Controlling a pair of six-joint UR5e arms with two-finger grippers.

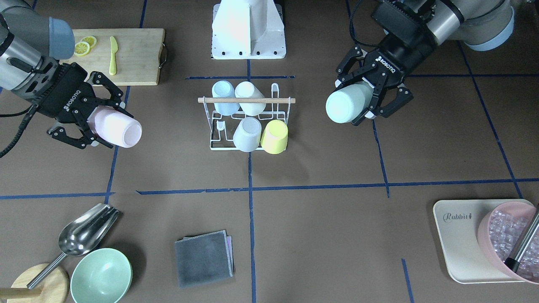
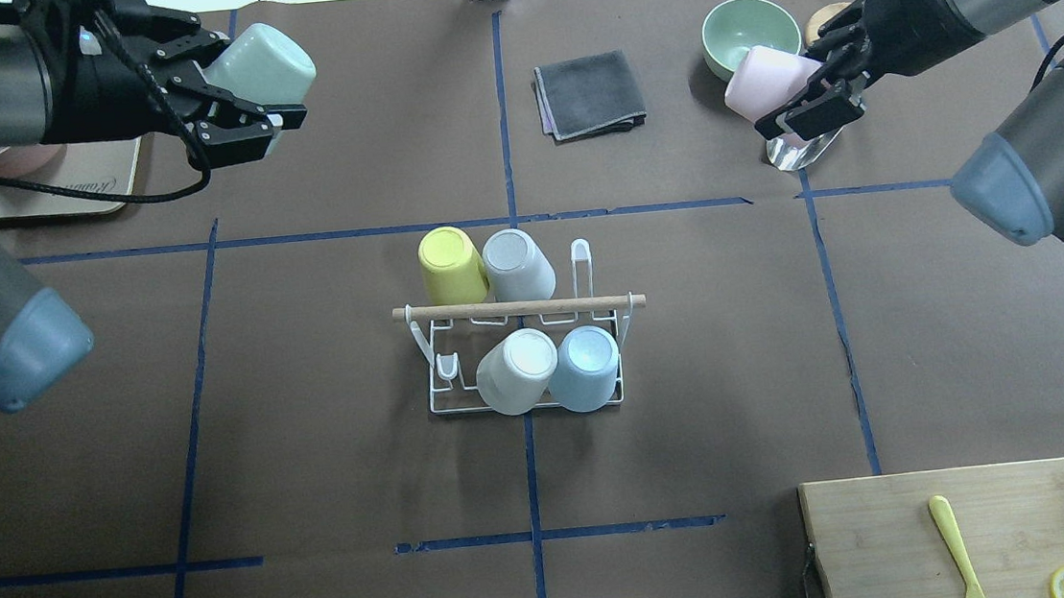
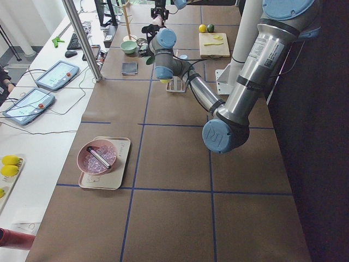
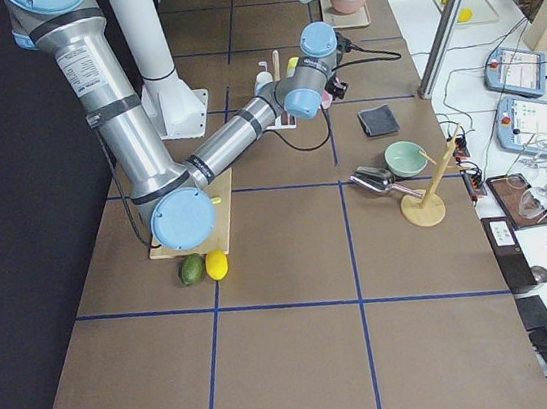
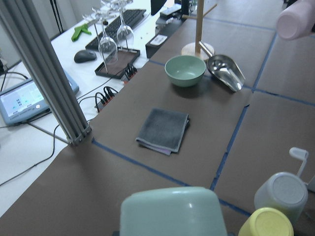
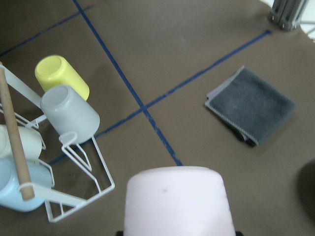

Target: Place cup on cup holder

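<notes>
The cup holder (image 2: 578, 274), a white wire rack with a wooden rod (image 2: 518, 309), stands at the table's middle; it also shows in the front view (image 1: 275, 90). It bears a yellow cup (image 2: 450, 265), a grey cup (image 2: 517, 264), a white cup (image 2: 517, 370) and a blue cup (image 2: 586, 366), all upside down. My left gripper (image 2: 252, 121) is shut on a mint cup (image 2: 266, 64), held in the air far left of the rack. My right gripper (image 2: 814, 106) is shut on a pink cup (image 2: 763, 81), held in the air far right.
A grey cloth (image 2: 589, 94), a mint bowl (image 2: 747, 30) and a metal scoop (image 1: 86, 229) lie at the far side. A tray with a pink ice bowl (image 1: 511, 240) is by the left arm. A cutting board (image 2: 957, 536) with a knife and lemons is near right.
</notes>
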